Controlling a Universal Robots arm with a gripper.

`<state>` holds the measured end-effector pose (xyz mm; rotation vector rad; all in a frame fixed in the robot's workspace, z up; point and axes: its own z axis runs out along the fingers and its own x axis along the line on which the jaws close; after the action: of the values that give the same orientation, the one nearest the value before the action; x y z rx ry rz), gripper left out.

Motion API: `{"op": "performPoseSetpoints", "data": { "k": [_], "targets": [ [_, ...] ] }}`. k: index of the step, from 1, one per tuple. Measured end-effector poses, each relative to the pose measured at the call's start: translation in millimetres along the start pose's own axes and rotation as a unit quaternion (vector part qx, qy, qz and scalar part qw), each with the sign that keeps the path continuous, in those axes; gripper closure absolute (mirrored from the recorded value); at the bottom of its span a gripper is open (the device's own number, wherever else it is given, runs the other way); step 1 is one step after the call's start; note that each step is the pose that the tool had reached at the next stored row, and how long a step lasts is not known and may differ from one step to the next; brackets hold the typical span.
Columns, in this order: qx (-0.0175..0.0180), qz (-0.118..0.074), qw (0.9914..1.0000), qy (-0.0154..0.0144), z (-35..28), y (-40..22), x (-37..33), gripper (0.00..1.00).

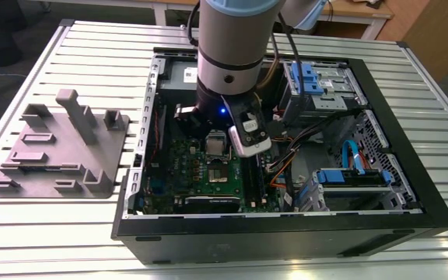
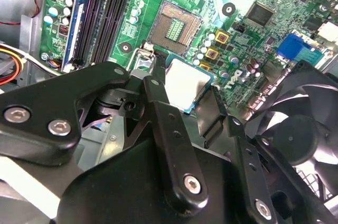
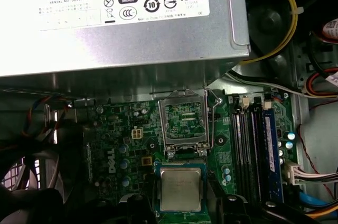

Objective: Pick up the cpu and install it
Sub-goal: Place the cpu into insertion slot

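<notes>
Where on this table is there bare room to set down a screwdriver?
Bare table slats flank the fixture plate on its near and far sides, at the exterior view's left of the computer case. Inside the case is crowded: cables, drive cages, the end effector holding the cpu over the motherboard.

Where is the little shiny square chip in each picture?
Exterior view: hidden beneath the arm, too hard to tell.
Second wrist view: the cpu is held in the gripper, beside the empty socket.
First wrist view: the cpu shows beside that socket.
Shared landmark: the green motherboard.
</notes>
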<state>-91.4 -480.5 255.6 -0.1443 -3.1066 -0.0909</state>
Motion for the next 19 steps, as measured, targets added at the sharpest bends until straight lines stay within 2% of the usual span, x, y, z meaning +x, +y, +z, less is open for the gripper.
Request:
{"op": "performPoseSetpoints", "data": {
  "k": [19],
  "targets": [
    [0.0005,0.0,1.0,0.0001,4.6,-2.4,-0.7,0.53]
  ]
}}
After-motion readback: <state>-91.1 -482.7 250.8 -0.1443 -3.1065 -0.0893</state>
